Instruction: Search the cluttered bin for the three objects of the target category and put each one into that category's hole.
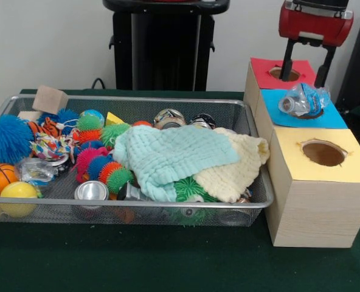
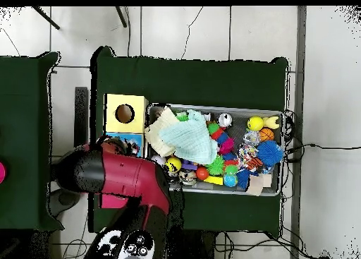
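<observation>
Your claw hangs at the upper right of the front view, its two dark fingers spread wide and gripping nothing, one on each side above the red box. Below and just in front of it, a crushed plastic bottle lies across the hole of the blue box, resting on top, not dropped through. As I read it, this step is not finished: the bottle is released but stuck on the rim.

To finish well, come down on the bottle's middle and push it gently along its length so the narrow cap end tips into the hole first. Do not press flat from above; a crumpled bottle is springy and may skid off toward the yellow box at the lower right.

The yellow box's hole looks empty. In the overhead view the arm covers the red and blue boxes, so judge from the front view.

For the next search, look in the wire bin across the centre of the frame on the green desk. A mint cloth and a cream cloth cover its right half, with cans and spiky balls beside them. A second clear bottle shows at the left; grip it across its body.
</observation>
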`<state>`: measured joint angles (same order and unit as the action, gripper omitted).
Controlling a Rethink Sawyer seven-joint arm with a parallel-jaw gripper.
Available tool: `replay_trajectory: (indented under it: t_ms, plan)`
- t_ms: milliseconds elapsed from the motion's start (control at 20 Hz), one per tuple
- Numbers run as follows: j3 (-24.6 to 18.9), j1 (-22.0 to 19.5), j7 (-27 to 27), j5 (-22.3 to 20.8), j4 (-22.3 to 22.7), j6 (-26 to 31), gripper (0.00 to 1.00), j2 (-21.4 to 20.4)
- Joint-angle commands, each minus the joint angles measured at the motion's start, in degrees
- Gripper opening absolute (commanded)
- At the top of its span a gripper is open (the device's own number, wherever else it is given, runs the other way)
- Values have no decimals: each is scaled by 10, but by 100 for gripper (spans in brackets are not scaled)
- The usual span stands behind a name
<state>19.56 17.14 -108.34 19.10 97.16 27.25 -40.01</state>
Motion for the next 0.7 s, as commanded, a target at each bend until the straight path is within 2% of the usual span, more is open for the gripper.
replay_trajectory:
  t_ms: [50,250,650,700]
  plan:
    - [-66,-29,-62,-6,36,41,100,7]
    - [-83,-42,-54,-5,41,26,100,10]
    - [-83,-45,-53,-24,41,10,100,14]
    - [-87,-48,-57,-20,46,4,0,13]
